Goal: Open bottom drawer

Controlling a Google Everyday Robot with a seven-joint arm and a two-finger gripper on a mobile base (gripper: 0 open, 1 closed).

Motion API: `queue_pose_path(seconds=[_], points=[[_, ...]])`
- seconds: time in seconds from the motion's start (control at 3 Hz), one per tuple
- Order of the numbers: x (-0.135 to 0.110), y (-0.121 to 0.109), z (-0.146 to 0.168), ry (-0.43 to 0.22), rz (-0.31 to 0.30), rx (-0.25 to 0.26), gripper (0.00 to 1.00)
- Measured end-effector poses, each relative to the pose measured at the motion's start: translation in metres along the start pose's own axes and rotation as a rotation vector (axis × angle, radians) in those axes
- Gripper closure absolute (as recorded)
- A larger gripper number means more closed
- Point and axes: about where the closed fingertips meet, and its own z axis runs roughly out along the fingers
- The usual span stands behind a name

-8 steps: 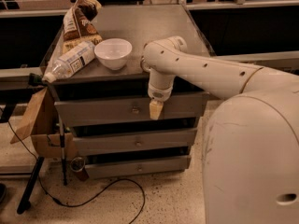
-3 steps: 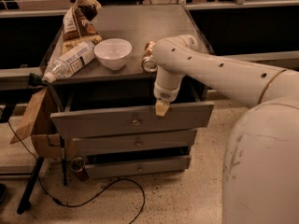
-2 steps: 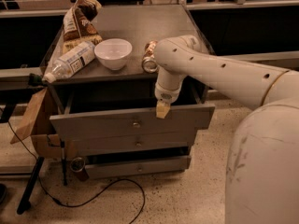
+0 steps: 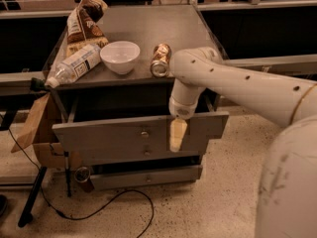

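A grey cabinet (image 4: 133, 24) has three drawers. The top drawer (image 4: 99, 133) is pulled well out towards me. The middle drawer (image 4: 119, 155) shows just under it. The bottom drawer (image 4: 148, 176) sits low near the floor, with a small knob on its front, and stands only slightly out. My gripper (image 4: 177, 135) hangs down from the white arm (image 4: 237, 83) over the front panel of the top drawer, right of its knob and well above the bottom drawer.
On the cabinet top lie a white bowl (image 4: 120, 56), a plastic bottle (image 4: 74, 66) on its side, a brown snack bag (image 4: 81, 21) and a can (image 4: 160, 60). A cardboard box (image 4: 37, 133) and a black stand leg (image 4: 32, 197) are at the left. A cable (image 4: 104, 207) runs over the floor.
The top drawer has slid further out towards me, and my gripper has moved out with its front. The can on top has come into view.
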Motion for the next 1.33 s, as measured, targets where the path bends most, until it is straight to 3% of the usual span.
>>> queue_pose_path(seconds=[0.33, 1.33], points=[[0.021, 0.039, 0.017, -0.019, -0.133, -0.079, 0.03], [0.02, 0.038, 0.006, -0.019, -0.138, -0.084, 0.72]])
